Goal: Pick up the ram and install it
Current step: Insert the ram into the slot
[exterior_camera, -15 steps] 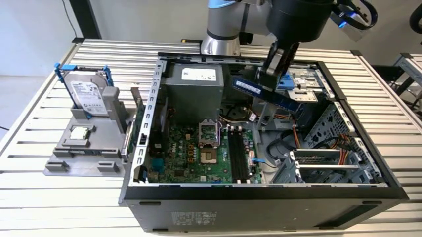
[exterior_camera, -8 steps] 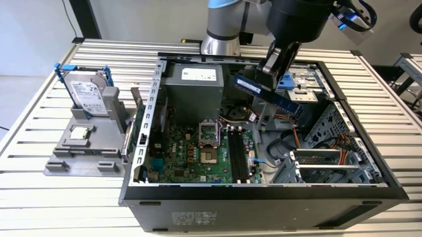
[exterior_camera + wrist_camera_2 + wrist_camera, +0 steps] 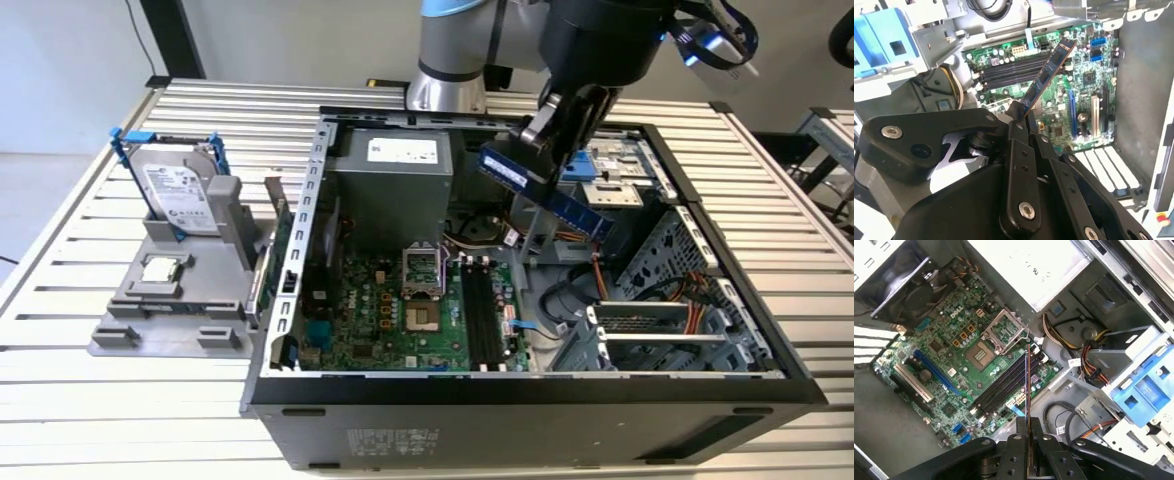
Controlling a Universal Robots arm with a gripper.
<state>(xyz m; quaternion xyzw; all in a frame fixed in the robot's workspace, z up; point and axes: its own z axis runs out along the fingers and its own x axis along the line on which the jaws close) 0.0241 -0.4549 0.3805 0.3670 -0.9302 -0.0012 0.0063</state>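
My gripper [image 3: 545,138] hangs above the open computer case [image 3: 307,250], shut on the middle of the ram [image 3: 550,195], a long dark blue stick that slants down over the case's interior. In the second wrist view the ram [image 3: 1046,75] juts out from the black fingers [image 3: 1015,131] over the green motherboard [image 3: 1089,75]. In the first wrist view the ram [image 3: 1027,385] shows edge-on, held by the gripper [image 3: 1028,432] above the black memory slots [image 3: 999,390]. Those slots [image 3: 481,312] lie beside the open processor socket [image 3: 422,270], well below the stick.
A silver hard drive in a blue frame [image 3: 176,190] and a small square processor chip [image 3: 160,268] rest on a grey stand at the exterior view's left. The case also holds a power supply [image 3: 400,170], cable bundles [image 3: 587,290] and a blue drive bracket [image 3: 1146,390].
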